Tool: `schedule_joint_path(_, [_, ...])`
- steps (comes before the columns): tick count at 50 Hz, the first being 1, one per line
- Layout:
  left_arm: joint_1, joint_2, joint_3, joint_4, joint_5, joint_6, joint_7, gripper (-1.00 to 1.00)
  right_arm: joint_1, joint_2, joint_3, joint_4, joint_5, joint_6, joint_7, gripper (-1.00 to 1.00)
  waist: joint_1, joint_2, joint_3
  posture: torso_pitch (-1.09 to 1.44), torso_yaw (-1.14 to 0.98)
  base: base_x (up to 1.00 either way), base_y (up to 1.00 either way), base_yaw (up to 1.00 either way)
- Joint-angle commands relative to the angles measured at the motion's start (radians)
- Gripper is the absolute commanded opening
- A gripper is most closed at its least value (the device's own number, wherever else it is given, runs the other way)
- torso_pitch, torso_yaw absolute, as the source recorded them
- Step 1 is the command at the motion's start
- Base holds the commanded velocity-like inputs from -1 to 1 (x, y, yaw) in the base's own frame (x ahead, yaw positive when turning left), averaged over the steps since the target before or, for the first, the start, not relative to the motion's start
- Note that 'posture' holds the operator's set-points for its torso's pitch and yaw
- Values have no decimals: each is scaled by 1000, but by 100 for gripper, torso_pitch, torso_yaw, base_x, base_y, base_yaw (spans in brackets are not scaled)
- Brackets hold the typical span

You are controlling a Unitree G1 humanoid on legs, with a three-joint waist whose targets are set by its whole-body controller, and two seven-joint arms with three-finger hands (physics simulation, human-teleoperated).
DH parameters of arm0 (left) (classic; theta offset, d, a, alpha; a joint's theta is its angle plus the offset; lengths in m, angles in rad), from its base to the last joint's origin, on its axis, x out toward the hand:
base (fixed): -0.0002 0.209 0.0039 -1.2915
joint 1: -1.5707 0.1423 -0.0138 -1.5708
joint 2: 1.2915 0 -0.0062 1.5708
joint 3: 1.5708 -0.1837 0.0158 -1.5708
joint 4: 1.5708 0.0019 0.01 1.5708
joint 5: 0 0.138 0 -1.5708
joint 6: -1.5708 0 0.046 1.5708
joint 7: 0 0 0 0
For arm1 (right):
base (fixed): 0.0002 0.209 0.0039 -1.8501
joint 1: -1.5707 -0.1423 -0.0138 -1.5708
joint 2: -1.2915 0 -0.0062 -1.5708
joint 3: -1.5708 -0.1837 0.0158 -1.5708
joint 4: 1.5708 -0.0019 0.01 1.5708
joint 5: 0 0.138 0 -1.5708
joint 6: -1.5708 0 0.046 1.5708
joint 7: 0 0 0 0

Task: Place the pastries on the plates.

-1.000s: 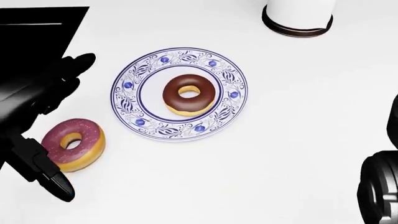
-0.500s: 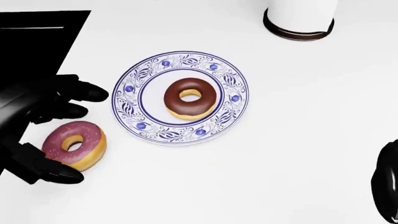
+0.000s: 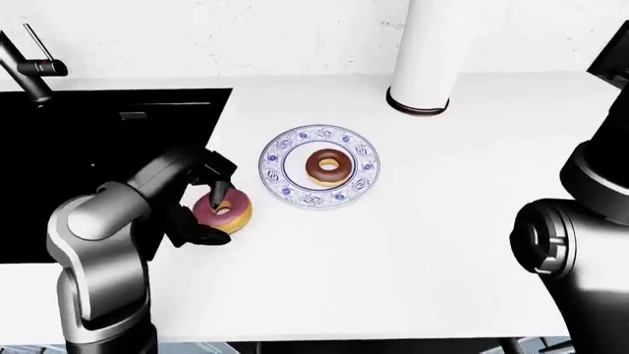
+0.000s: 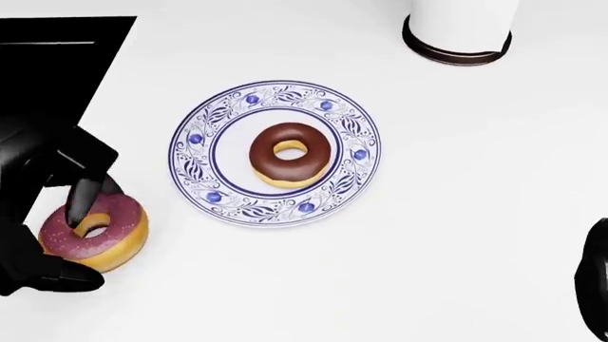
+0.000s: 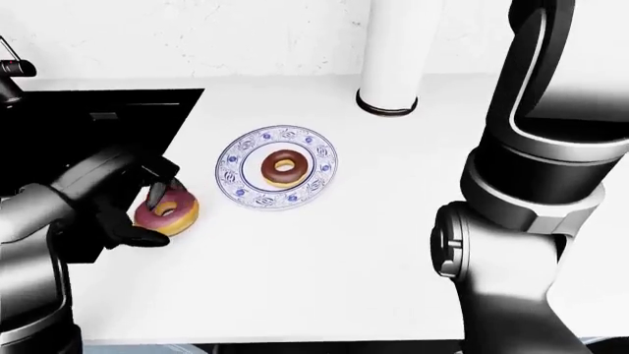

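Note:
A pink-iced doughnut [image 4: 116, 239] lies on the white counter, left of a blue-patterned plate [image 4: 204, 117]. My left hand [image 4: 83, 249] is closed on it: one black finger [image 4: 80, 203] presses down over its hole and the thumb [image 4: 66, 279] hooks under its lower edge. A chocolate-iced doughnut [image 4: 318, 155] rests in the plate's middle. Of my right arm [image 5: 521, 184] only the elbow and upper arm show, raised at the right; its hand is out of the picture.
A black sink [image 4: 57, 64] with a faucet [image 3: 29, 66] opens just left of my left hand. A tall white cylinder with a dark base [image 4: 461, 25] stands above the plate. White counter [image 4: 456, 214] stretches to the right of and below the plate.
My left hand's fingers have curled from open beside the pink doughnut down onto it, and the doughnut has slid slightly left and down. The plate and the chocolate doughnut stayed put.

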Motion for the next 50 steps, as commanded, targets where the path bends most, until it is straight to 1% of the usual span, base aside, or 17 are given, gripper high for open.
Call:
schedule_joint_path(1, [-57,21,26,-62,-30,38,25,-100,-22,-7,-5,-25,-4,-9,-4,100,-1,2,-29,0,0,0,0,0])
schedule_joint_path(4, [-64,41,20,-88,-45,72,34,-100,-13,-7,-6,-35,-3,-1,-3,100,-7,10,-62,0,0,-27,0,0])
schedule_joint_path(14, [-113,83,27,-169,-99,178,65,-100,22,-11,-15,-95,5,31,-5,100,-17,11,-60,0,0,-52,0,0])
schedule_joint_path(17, [-130,88,58,-204,-136,218,73,-100,42,-8,-17,-119,9,40,-10,100,-15,-9,-47,0,0,-60,0,0])
schedule_joint_path(20, [-144,111,83,-220,-179,250,104,-100,53,-6,-21,-141,15,50,-14,100,-8,-16,-58,0,0,-61,0,0])
schedule_joint_path(21, [-229,90,141,-193,-207,271,191,-100,127,13,-63,-240,36,57,-17,100,-10,-2,-61,0,0,-47,45,0])
schedule_joint_path(24, [-248,114,135,-165,-285,271,293,-100,170,4,-68,-287,73,56,-32,100,-15,-34,-49,0,0,-27,53,0])
schedule_joint_path(29, [-252,148,114,-138,-374,258,407,-100,209,-7,-73,-336,120,70,-59,100,-44,25,-12,0,0,0,58,0])
schedule_joint_path(31, [-247,160,110,-136,-401,254,435,-100,214,-8,-78,-347,137,72,-70,100,-53,87,-22,0,0,0,62,0])
schedule_joint_path(32, [-248,166,112,-139,-415,261,446,-100,221,-7,-79,-353,143,73,-77,100,-53,144,-39,0,0,0,71,0])
schedule_joint_path(33, [-247,171,112,-140,-426,258,457,-100,225,-9,-78,-356,149,73,-82,100,-43,67,6,0,0,0,71,0])
schedule_joint_path(35, [-247,182,112,-129,-444,249,480,-100,230,-11,-76,-358,162,72,-89,100,-48,57,-22,0,0,0,73,0])
schedule_joint_path(40, [-236,192,112,-132,-481,242,518,-100,245,-12,-78,-375,185,74,-106,100,-33,7,-20,0,0,0,73,0])
schedule_joint_path(42, [-238,192,117,-125,-493,236,541,-100,252,-10,-79,-382,195,74,-113,100,-26,-30,-23,0,0,0,73,0])
schedule_joint_path(44, [-233,193,116,-123,-502,226,559,-100,260,-9,-80,-391,203,77,-119,100,-30,-32,-18,0,0,0,75,0])
schedule_joint_path(47, [-235,199,118,-120,-519,221,579,-100,267,-9,-85,-403,220,78,-123,100,-22,-51,-40,0,0,0,75,0])
schedule_joint_path(50, [-235,208,118,-116,-533,216,593,-100,271,-3,-89,-413,240,74,-134,100,-26,-22,-16,0,0,0,75,0])
